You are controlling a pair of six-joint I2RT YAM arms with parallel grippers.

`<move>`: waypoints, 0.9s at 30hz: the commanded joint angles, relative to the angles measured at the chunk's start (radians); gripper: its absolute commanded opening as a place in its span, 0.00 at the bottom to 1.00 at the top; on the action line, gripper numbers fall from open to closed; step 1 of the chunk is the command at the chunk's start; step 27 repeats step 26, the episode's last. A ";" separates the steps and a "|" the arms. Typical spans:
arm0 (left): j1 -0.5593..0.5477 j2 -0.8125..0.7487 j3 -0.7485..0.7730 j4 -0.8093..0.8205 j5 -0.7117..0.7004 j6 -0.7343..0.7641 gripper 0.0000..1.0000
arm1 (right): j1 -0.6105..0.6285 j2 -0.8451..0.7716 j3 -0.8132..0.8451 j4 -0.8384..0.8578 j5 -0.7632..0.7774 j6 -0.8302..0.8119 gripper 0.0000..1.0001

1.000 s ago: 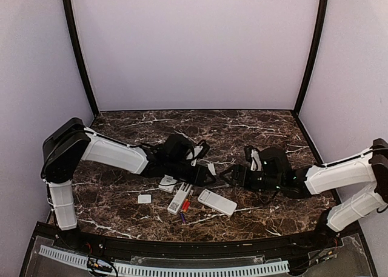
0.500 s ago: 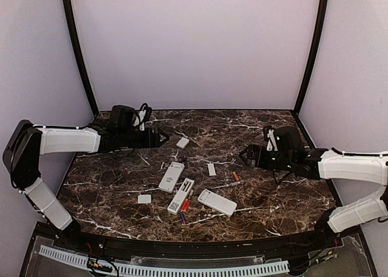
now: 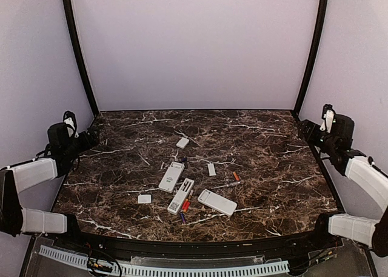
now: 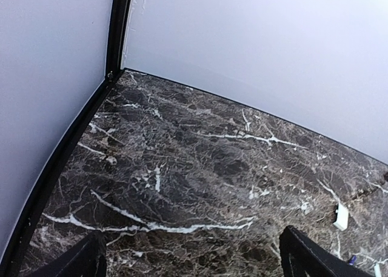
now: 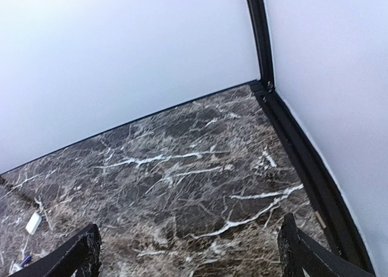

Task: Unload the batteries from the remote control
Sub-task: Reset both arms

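Three white remote controls lie near the table's middle: one, a slimmer one and one lying crosswise. Loose batteries rest on the marble: an orange one, a red one and a blue one. My left gripper is pulled back to the left wall, open and empty. At the right wall, my right gripper is also open with nothing in it. Both are far from the remotes.
Small white covers lie at the back, in the middle and front left. Black frame posts stand at the back corners, and pale walls enclose the table.
Both arms have drawn back from the remotes to the side walls. The left gripper's jaws have spread wide. The remotes, covers and batteries stayed where they lay.
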 commanded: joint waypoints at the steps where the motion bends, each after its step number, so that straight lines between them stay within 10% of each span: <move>1: 0.000 -0.010 -0.125 0.217 -0.085 0.121 0.99 | -0.023 -0.025 -0.154 0.303 0.078 -0.084 0.99; 12: -0.002 0.173 -0.138 0.465 0.008 0.213 0.99 | -0.023 0.227 -0.320 0.874 0.152 -0.230 0.99; 27: -0.009 0.162 -0.156 0.491 -0.007 0.205 0.99 | -0.023 0.231 -0.299 0.823 0.152 -0.226 0.99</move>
